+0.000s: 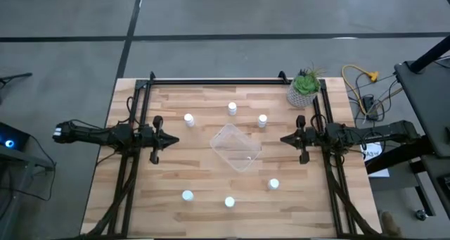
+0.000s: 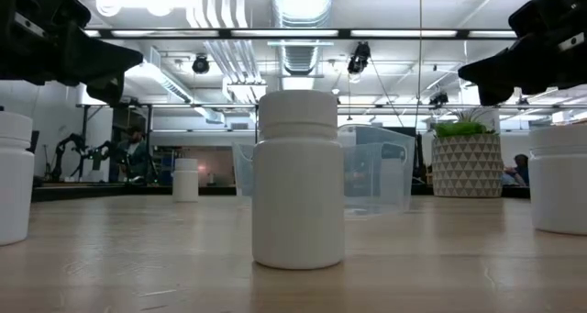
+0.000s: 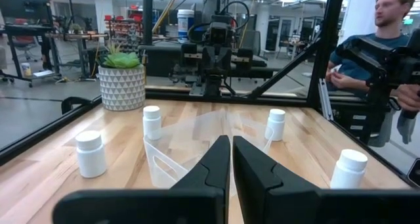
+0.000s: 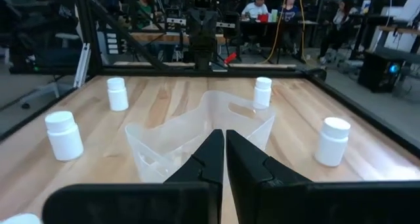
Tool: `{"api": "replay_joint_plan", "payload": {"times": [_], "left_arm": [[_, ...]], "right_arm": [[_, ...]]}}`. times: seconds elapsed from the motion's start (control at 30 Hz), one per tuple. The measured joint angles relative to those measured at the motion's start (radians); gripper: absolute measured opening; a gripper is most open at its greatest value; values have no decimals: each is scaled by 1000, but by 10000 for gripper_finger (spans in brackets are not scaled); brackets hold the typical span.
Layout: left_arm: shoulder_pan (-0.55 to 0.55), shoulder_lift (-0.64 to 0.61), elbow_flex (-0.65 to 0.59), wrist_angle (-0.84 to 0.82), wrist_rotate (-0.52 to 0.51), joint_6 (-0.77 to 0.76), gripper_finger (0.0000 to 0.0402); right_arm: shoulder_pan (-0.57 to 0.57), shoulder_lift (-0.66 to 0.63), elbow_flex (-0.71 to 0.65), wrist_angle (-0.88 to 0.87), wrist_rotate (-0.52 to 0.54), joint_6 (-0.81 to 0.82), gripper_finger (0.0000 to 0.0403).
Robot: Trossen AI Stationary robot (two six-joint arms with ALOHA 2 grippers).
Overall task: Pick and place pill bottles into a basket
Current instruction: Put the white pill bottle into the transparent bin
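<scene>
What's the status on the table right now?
Left end effector and right end effector shut, empty, flanking basket. Six pill bottles on table. Nothing blocking.

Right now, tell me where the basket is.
In the high view the basket sits at the table's centre, between the two grippers, with six pill bottles ringed around it.

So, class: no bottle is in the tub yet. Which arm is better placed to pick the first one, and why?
Probably the left. The left claw sits close to a pill bottle, nearer than the right claw is to any. Both claws are shut and empty, on opposite sides of the basket.
</scene>
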Motion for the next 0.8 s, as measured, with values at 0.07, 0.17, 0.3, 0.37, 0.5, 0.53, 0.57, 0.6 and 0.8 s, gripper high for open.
{"api": "replay_joint_plan", "payload": {"times": [0.07,0.17,0.3,0.37,0.5,0.53,0.57,0.6,0.8], "left_arm": [[0,7,0,-1,0,0,0],[0,20,0,-2,0,1,0],[0,35,0,-2,0,1,0],[0,42,0,1,0,1,0],[0,50,0,1,0,2,0],[0,50,0,-1,0,2,0],[0,50,0,0,0,2,0],[0,50,0,1,0,2,0],[0,50,0,0,0,3,0]], "right_arm": [[1,10,0,0,0,16,9],[0,33,0,6,0,26,9],[0,60,0,33,0,46,23],[0,73,0,45,1,47,38],[0,86,0,69,14,54,74],[0,85,0,71,25,59,83],[-1,85,0,71,30,68,93],[-1,85,0,74,31,82,103],[0,85,13,91,63,130,157]]}}
